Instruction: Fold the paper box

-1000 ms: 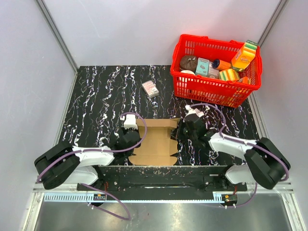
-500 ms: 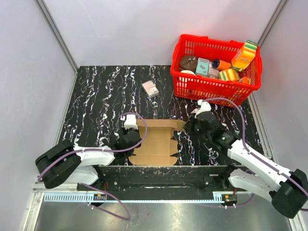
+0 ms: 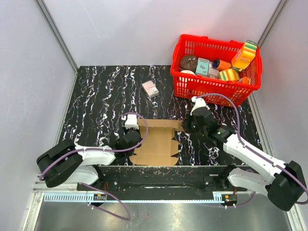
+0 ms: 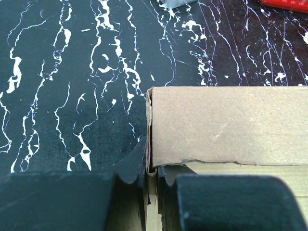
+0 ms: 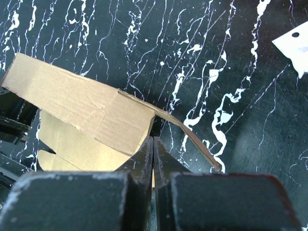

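Observation:
The paper box (image 3: 156, 144) is a flat brown cardboard sheet lying near the table's front edge, between the two arms. My left gripper (image 3: 132, 138) is shut on its left edge. In the left wrist view the fingers (image 4: 155, 171) pinch the end of a folded panel (image 4: 221, 125). My right gripper (image 3: 185, 127) sits at the box's far right corner. In the right wrist view its jaws (image 5: 153, 142) are pressed together under a raised, curling end flap (image 5: 187, 132), with nothing between them. The brown panel (image 5: 82, 106) lies to their left.
A red basket (image 3: 211, 92) full of printed grocery packs stands at the back right, close behind my right arm. A small white-and-pink carton (image 3: 150, 88) lies on the black marbled table behind the box. Grey walls enclose the table.
My right arm has stretched out and its gripper has shifted from the box's right edge to the far right corner, opening briefly and closing again. The left gripper has kept its hold.

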Controlling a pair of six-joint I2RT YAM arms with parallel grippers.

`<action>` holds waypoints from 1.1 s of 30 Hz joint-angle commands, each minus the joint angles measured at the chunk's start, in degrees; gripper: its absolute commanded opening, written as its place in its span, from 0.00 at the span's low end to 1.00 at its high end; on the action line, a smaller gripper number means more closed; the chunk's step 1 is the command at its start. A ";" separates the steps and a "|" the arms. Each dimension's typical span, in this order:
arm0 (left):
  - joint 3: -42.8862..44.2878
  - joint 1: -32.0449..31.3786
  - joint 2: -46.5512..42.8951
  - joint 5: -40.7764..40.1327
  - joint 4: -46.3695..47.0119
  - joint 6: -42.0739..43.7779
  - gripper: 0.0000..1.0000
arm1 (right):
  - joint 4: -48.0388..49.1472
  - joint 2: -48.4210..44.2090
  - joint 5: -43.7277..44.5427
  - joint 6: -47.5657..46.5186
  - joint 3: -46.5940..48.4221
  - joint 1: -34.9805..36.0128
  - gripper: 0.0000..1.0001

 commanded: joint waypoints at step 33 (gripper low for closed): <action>1.12 -0.16 1.27 2.64 5.24 0.74 0.00 | 12.04 9.29 -10.27 3.38 2.62 -0.16 0.01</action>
